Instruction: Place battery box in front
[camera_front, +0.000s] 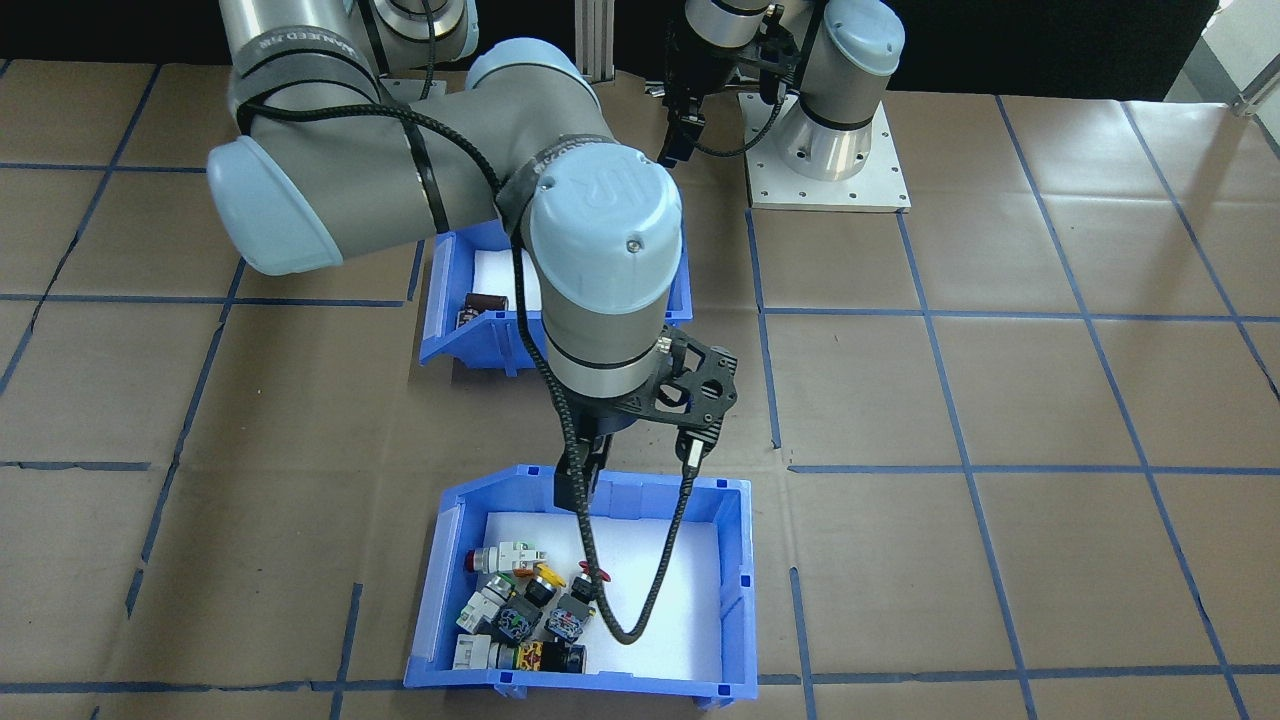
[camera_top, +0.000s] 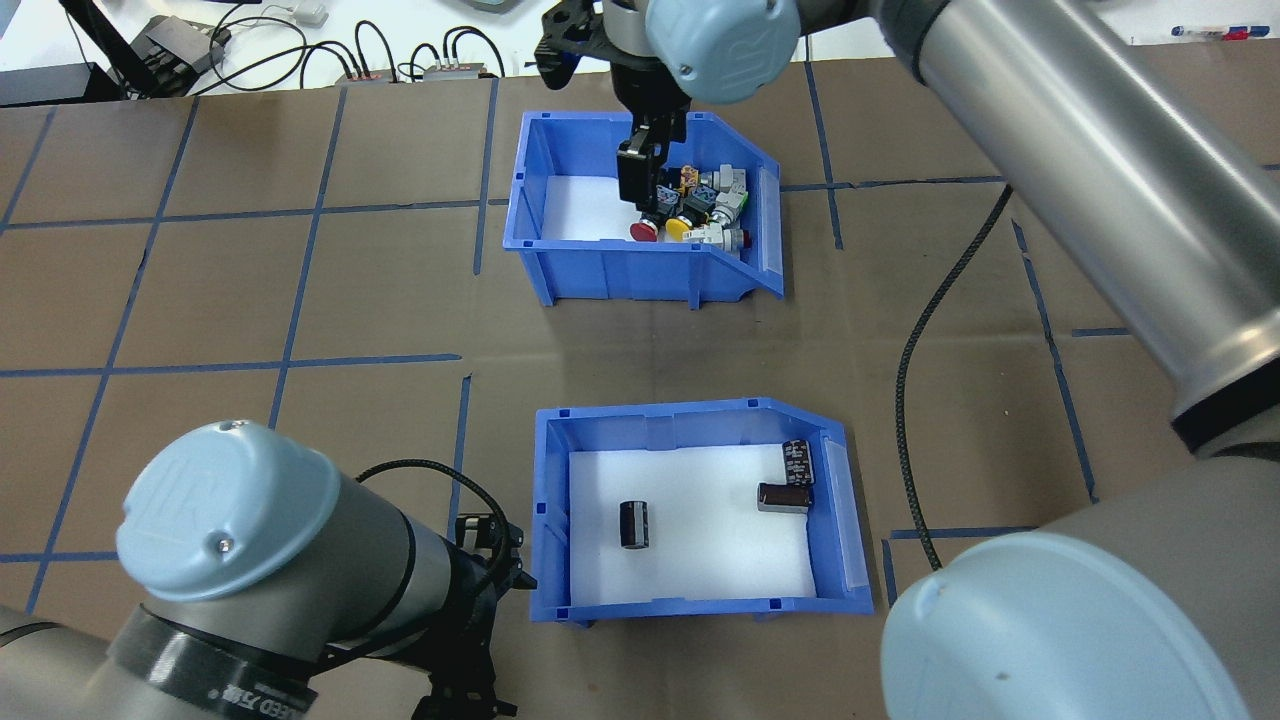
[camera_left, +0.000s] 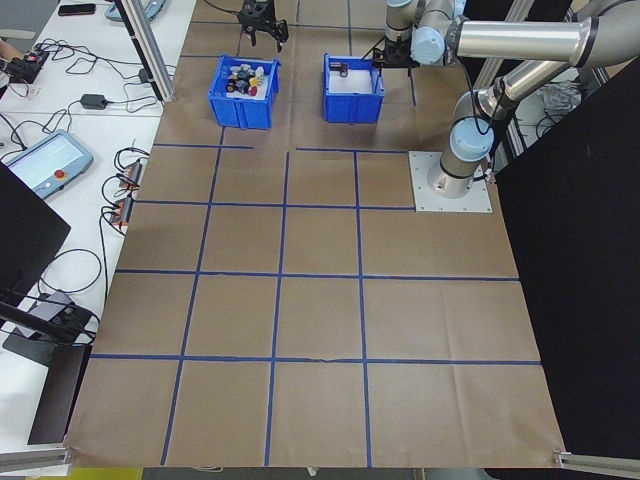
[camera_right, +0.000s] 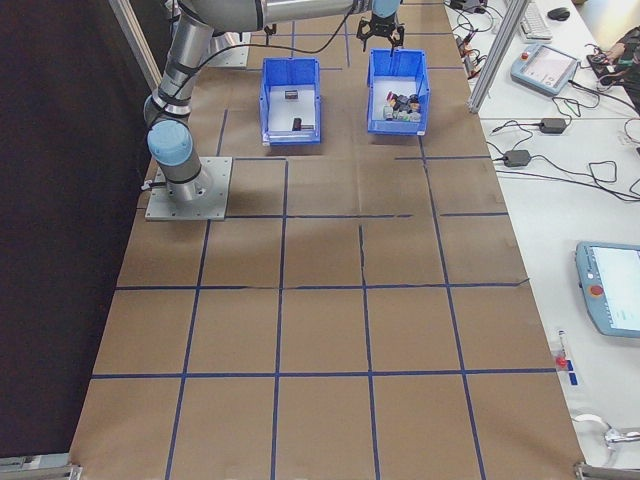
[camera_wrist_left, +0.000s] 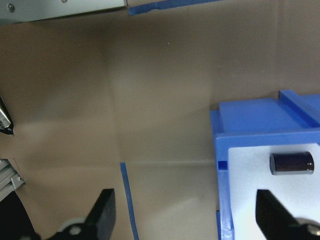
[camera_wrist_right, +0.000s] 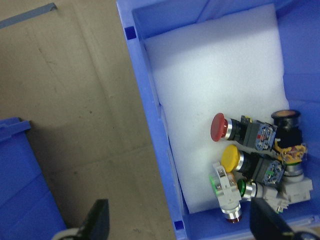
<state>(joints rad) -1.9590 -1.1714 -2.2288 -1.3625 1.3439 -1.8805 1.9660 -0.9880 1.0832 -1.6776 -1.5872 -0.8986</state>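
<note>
The battery box (camera_top: 690, 600) is the blue bin nearer the robot, with three dark cells (camera_top: 636, 524) on its white floor. The right arm hides most of it in the front-facing view (camera_front: 470, 345). My left gripper (camera_wrist_left: 189, 215) is open beside the box's left wall (camera_wrist_left: 250, 120), its jaws on either side of that wall, gripping nothing. My right gripper (camera_wrist_right: 182, 225) is open over the other blue bin (camera_top: 620, 275), the one holding push-button switches (camera_wrist_right: 250, 155). Its jaws stand on either side of that bin's robot-side wall (camera_wrist_right: 150, 115).
The switch bin (camera_front: 735, 580) stands farther from the robot than the battery box, with a strip of brown paper between them. A black cable (camera_top: 905, 400) hangs from the right arm beside the battery box. Blue tape lines grid the table. A bench with cables and pendants lines one long side.
</note>
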